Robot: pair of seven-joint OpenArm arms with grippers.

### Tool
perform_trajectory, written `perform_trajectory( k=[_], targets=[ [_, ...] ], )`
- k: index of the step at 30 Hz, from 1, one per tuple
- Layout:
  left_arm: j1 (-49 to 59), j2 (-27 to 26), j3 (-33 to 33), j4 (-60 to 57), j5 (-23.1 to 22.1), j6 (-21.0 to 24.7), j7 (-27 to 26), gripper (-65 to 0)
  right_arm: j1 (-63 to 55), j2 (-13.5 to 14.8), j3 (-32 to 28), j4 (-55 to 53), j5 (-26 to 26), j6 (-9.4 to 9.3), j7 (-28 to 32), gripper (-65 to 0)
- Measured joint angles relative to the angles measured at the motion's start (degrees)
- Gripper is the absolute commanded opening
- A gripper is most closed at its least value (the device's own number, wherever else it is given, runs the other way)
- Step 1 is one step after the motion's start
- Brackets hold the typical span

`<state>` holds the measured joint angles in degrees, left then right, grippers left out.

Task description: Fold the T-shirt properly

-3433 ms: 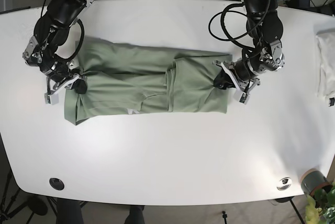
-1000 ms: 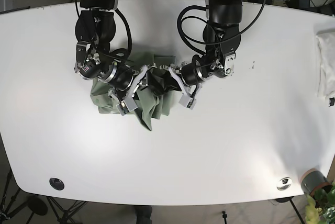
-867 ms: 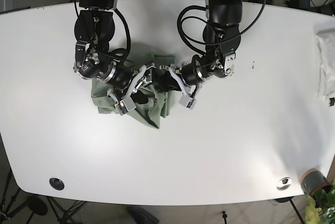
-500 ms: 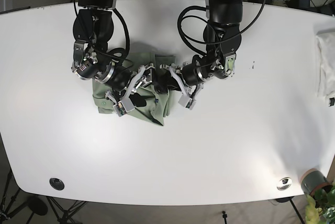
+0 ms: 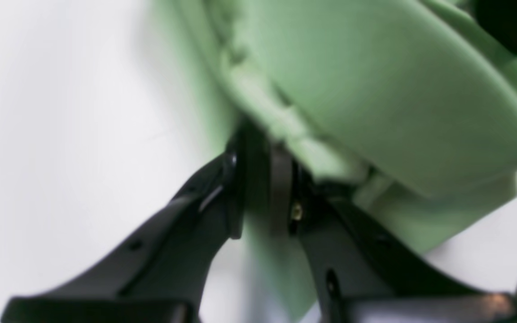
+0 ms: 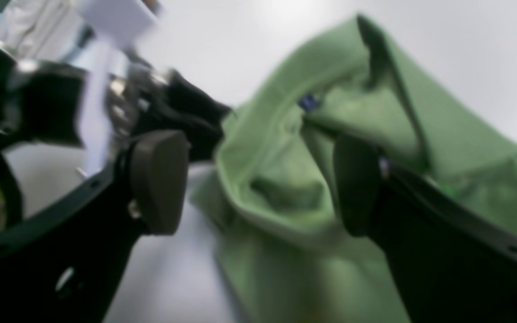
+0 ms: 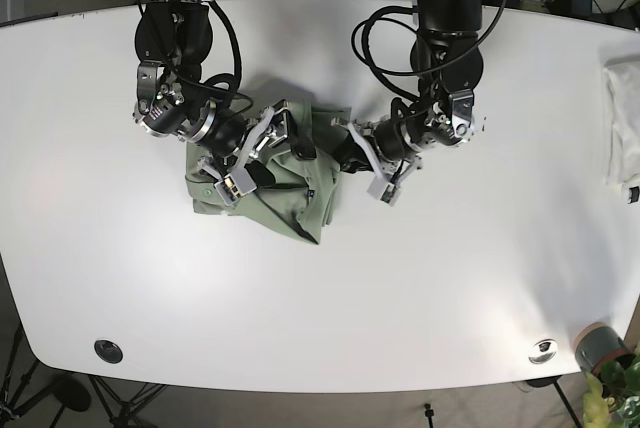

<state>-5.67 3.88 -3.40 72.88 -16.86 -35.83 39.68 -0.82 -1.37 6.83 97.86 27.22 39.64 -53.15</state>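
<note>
The black tool point(image 5: 263, 197) fills the lower frame, its two fingers point(image 5: 234, 197) pinched together on a folded edge of the green shirt point(image 5: 375, 89). The shirt spreads up and right, blurred, over the white tabletop point(image 5: 61, 112), which shows at left.

Soft matt green cloth T-shirt point(image 7: 270, 183) on a smooth white table point(image 7: 470, 278).
</note>
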Motion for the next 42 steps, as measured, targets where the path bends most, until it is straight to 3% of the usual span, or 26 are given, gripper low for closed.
perform_trajectory(
  k=[12,16,20,25,31,38,40,42],
  targets=[
    [4.5,-6.1,0.2,12.0,0.5,0.5,0.8,-58.1,-0.6,1.2,-1.8,0.0,0.1,0.00,0.1,-17.0],
    [6.6,-8.3,-0.1,16.3,0.7,0.4,1.0,-58.1,-0.3,1.6,-6.1,0.0,-0.2,-0.15,0.2,-17.0],
    [8.0,-9.1,-3.8,19.3,0.4,0.2,1.0,-58.1,0.6,3.1,-11.2,-0.5,0.0,0.04,0.5,-17.0],
    [9.0,-9.4,-8.3,19.8,0.6,0.2,1.0,-58.1,2.4,4.5,-12.3,-3.5,-0.3,0.02,1.1,-17.0],
    [10.9,-10.4,-12.2,19.7,0.6,-2.7,1.1,-58.1,3.1,4.7,-13.1,-5.5,-10.3,0.04,4.7,-17.0],
    [12.6,-11.8,-12.3,19.7,0.5,-4.0,1.0,-58.2,3.5,4.4,-19.6,-4.3,-24.0,0.04,5.8,-17.6],
    [12.9,-11.9,-12.4,19.7,0.7,-4.1,1.0,-58.2,3.2,4.4,-20.2,-3.4,-25.7,0.11,6.1,-21.2],
    [12.8,-11.9,-12.4,19.7,0.8,-4.1,1.0,-58.2,3.1,4.2,-20.4,-3.0,-27.7,0.42,6.4,-29.6]
  ],
)
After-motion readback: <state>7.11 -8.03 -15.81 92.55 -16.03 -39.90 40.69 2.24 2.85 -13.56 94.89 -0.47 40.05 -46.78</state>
